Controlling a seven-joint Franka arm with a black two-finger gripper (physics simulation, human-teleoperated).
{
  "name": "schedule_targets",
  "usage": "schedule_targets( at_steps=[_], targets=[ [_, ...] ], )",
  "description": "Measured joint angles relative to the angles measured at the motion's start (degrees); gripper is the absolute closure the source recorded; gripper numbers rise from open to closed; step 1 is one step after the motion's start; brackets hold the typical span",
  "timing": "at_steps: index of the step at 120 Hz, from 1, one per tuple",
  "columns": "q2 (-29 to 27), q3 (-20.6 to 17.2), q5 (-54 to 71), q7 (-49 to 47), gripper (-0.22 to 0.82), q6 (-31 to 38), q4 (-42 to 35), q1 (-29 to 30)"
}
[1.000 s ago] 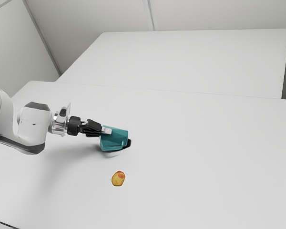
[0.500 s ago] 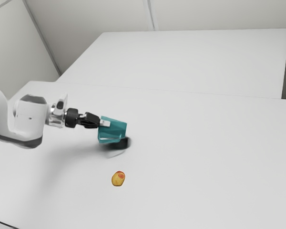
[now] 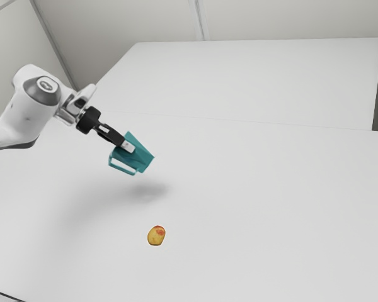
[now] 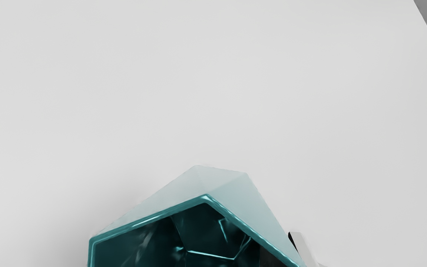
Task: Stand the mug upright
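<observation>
From the exterior view's left, in comes the white arm [image 3: 34, 113], slanting down to the gripper [image 3: 128, 146], and it's got the mug [image 3: 142, 160] pinched between its fingers! The teal mug hangs tilted above the table [image 3: 271, 207], open mouth leaning toward the arm, handle [image 3: 123, 170] on the lower side, and further right, nearer the camera, a yellow-orange fruit [image 3: 156, 236] lies on the tabletop.

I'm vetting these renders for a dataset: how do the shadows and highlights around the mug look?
Exterior view: a soft-edged shadow lies on the white table below the raised mug. Wrist view: bright glints line the mug's rim, its inside is dark with thin shiny lines, its outer side looks washed pale, and soft shading darkens the table beside it.
</observation>
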Motion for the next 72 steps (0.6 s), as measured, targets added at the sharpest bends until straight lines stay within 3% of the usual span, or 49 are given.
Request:
schedule_targets(
  at_steps=[28, 48, 72],
  targets=[
    [-1.09, -3.37, 19.75, -11.32, 0.78, 0.27, 1.34, 0.03],
    [-3.2, 1.22, 28.98, -19.85, 0.78, 0.67, 1.2, -7.28],
    [-7.71, 1.36, 36.12, -29.38, 0.78, 2.99, -3.4, -11.59]
  ],
)
